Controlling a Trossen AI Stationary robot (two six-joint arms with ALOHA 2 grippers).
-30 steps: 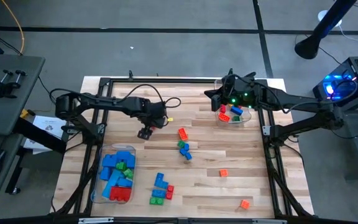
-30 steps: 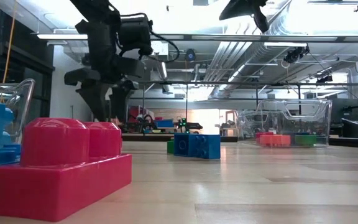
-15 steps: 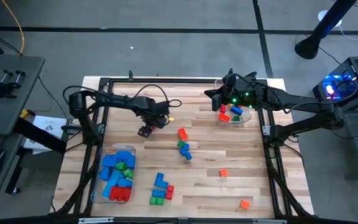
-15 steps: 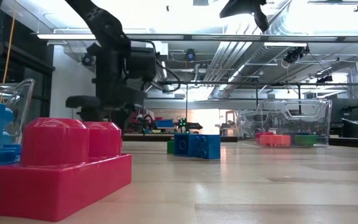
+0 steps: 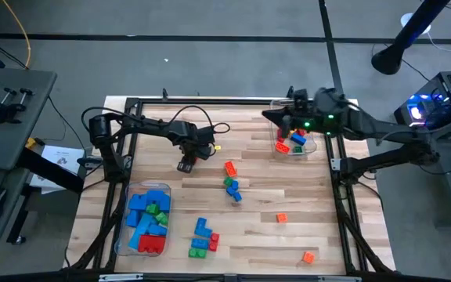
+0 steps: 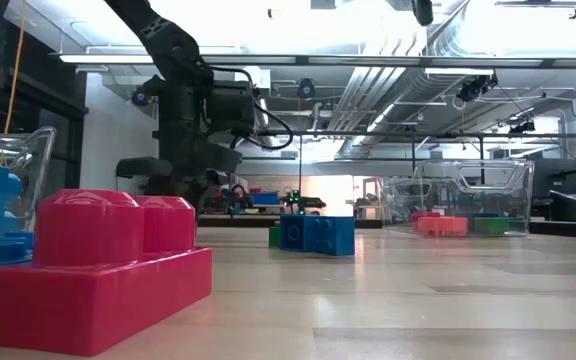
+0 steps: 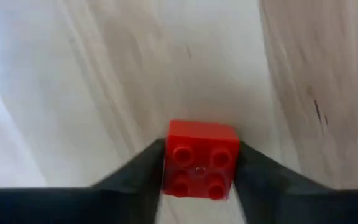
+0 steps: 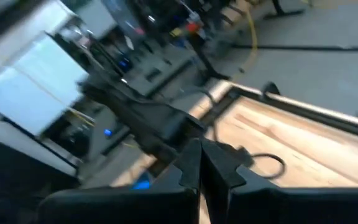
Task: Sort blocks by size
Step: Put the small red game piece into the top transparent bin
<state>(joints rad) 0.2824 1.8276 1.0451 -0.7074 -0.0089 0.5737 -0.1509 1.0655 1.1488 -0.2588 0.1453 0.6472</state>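
Left gripper [image 5: 185,165] sits over the wooden table [image 5: 288,243], left of centre toward the far side, fingers clamped on a small red four-stud block [image 7: 201,160]; the wrist view shows the block pinched between both fingers with bare wood beyond it. Right gripper [image 8: 200,163] is up over the far-right corner, above the small clear tub [image 5: 310,148] there, fingers closed together with nothing between them. That tub has a few small red, blue and green blocks [image 5: 291,142] in it. The large clear tub [image 5: 128,205] at near left holds big blue blocks [image 5: 143,211] plus two green ones and a large red block [image 5: 151,244]. Loose on the table: a red, green and blue cluster [image 5: 232,185] at centre, a blue, green and red group [image 5: 203,238] near the front edge just right of the large tub, and two small orange blocks, one [image 5: 281,218] right of centre, the other [image 5: 308,256] near the front right.
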